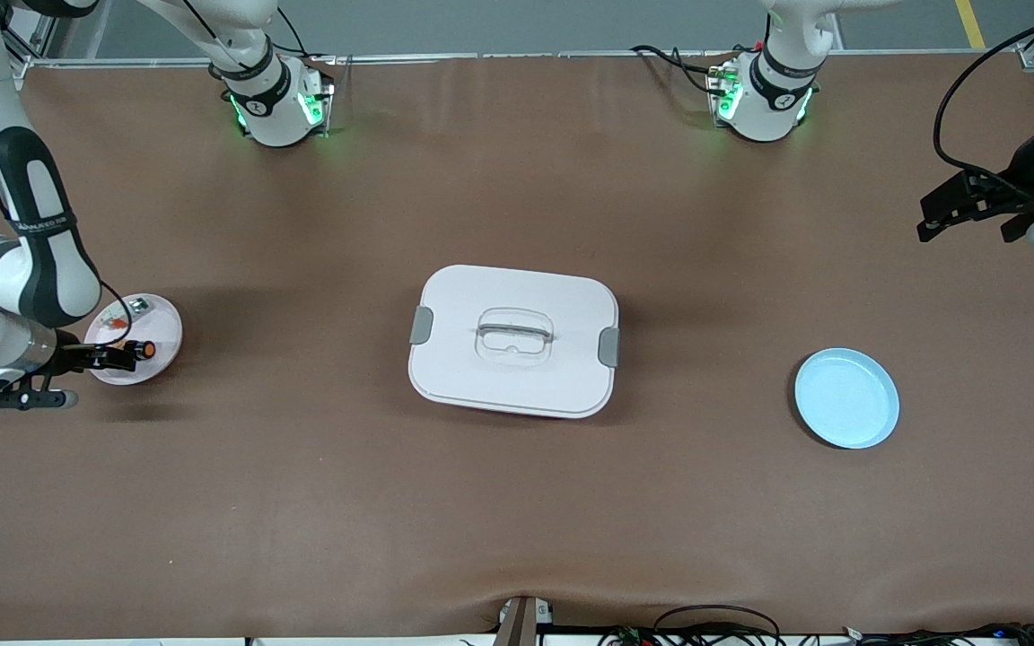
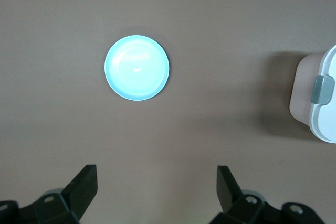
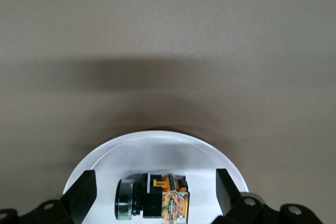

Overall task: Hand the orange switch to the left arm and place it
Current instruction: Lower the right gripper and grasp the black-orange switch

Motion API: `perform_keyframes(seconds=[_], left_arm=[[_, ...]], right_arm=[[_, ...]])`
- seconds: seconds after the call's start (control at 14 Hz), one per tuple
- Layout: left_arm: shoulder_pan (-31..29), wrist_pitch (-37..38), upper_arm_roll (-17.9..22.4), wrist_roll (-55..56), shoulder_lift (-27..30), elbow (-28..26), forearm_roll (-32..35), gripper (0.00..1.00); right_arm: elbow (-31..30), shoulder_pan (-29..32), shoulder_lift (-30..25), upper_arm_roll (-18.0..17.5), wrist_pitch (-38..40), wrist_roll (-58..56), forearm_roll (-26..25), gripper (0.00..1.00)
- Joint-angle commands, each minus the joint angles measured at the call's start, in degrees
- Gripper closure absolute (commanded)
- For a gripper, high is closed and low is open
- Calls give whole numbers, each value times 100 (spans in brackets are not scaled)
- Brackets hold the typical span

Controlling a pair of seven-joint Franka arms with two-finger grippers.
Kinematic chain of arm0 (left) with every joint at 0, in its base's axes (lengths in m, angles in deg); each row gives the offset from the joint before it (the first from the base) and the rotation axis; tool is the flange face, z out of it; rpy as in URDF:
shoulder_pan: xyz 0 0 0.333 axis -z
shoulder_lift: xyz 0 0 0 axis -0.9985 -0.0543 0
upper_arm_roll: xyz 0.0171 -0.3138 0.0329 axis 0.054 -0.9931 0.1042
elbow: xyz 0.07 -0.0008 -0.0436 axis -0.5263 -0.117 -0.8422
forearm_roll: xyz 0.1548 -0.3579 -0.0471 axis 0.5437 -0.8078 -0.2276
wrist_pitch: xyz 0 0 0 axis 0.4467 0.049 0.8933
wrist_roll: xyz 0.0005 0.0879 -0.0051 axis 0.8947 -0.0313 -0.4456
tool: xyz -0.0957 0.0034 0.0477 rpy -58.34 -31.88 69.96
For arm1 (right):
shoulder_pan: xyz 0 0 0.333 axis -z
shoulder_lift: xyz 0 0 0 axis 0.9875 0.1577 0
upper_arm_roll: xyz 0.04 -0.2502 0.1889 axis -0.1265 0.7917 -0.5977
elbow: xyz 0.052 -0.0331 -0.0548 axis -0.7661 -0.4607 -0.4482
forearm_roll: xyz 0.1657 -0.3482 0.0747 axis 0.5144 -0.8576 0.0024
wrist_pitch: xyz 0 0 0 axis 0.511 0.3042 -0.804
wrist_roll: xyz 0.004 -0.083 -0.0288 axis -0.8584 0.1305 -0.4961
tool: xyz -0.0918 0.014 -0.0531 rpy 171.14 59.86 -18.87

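Note:
The orange switch (image 1: 142,350) lies on its side on a small white plate (image 1: 158,325) at the right arm's end of the table. In the right wrist view the switch (image 3: 149,198) shows a black body and an orange-brass end. My right gripper (image 1: 91,375) hangs open just above the plate, and its fingers (image 3: 81,195) stand on either side of the switch without touching it. The white box (image 1: 513,339) with grey latches sits mid-table. My left gripper (image 1: 966,224) waits open and empty, high over the left arm's end; it also shows in the left wrist view (image 2: 157,184).
A light blue plate (image 1: 846,397) lies between the box and the left arm's end, and it shows in the left wrist view (image 2: 137,67) with a corner of the box (image 2: 328,114). A small white-grey part (image 1: 113,334) also lies on the white plate.

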Motion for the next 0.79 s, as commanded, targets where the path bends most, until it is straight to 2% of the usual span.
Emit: perform_keyframes(seconds=[0.0,0.71], left_arm=[[-12,78,-29,-107,0,110,124,0],[-12,78,-29,-115,-9,154,133,0]], right_arm=[[-321,165,-69,-109,-317,-71,8,0],[-691,262,1,-127,-679,-71,17,0]])
